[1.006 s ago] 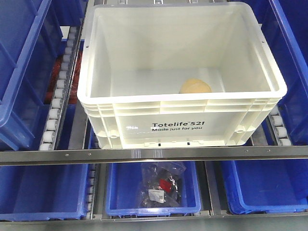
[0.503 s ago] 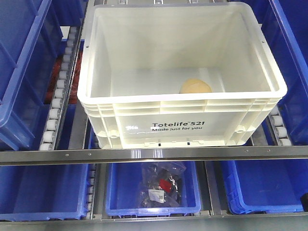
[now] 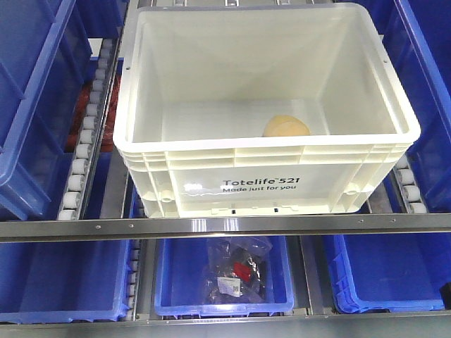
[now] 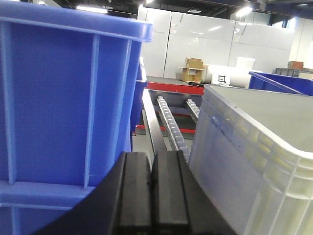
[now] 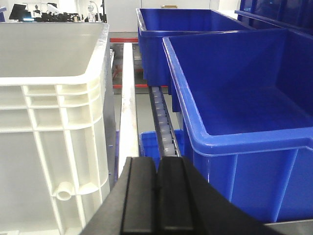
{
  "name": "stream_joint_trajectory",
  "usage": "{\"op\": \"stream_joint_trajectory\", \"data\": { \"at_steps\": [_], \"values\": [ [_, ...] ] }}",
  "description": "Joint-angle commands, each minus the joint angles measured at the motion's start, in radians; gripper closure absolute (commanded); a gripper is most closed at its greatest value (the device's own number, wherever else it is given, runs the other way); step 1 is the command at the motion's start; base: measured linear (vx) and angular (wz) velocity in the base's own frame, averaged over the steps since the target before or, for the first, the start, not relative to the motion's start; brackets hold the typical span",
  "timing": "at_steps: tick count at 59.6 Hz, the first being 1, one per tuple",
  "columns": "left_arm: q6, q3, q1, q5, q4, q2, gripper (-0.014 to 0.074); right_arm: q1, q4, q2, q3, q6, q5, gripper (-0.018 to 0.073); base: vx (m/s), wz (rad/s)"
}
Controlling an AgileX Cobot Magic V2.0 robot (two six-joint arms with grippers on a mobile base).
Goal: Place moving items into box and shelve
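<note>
A white box (image 3: 268, 151) marked "Totelife 521" stands on the shelf's roller track, with a round tan item (image 3: 286, 127) on its floor at the front right. In the left wrist view my left gripper (image 4: 151, 161) is shut and empty, between a blue bin (image 4: 63, 107) on its left and the white box (image 4: 254, 161) on its right. In the right wrist view my right gripper (image 5: 156, 169) is shut and empty, between the white box (image 5: 54, 122) on its left and a blue bin (image 5: 244, 122) on its right. Only a dark tip of my right gripper shows in the front view, at the lower right edge.
Blue bins flank the box at left (image 3: 35, 105) and right (image 3: 433, 105). A metal shelf rail (image 3: 225, 227) runs across below it. On the lower level a small blue bin (image 3: 224, 278) holds bagged dark and red parts. Roller tracks (image 3: 81, 151) run beside the box.
</note>
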Motion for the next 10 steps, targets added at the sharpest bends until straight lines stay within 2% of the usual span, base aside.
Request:
{"op": "stream_joint_trajectory", "data": {
  "at_steps": [1, 10],
  "values": [
    [0.000, 0.021, 0.005, -0.084, -0.002, -0.008, 0.0603, -0.004, -0.003, -0.019, 0.007, -0.003, -0.085, 0.0562, 0.00, 0.00],
    [0.000, 0.021, 0.005, -0.084, -0.002, -0.008, 0.0603, -0.004, -0.003, -0.019, 0.007, -0.003, -0.085, 0.0562, 0.00, 0.00]
  ]
}}
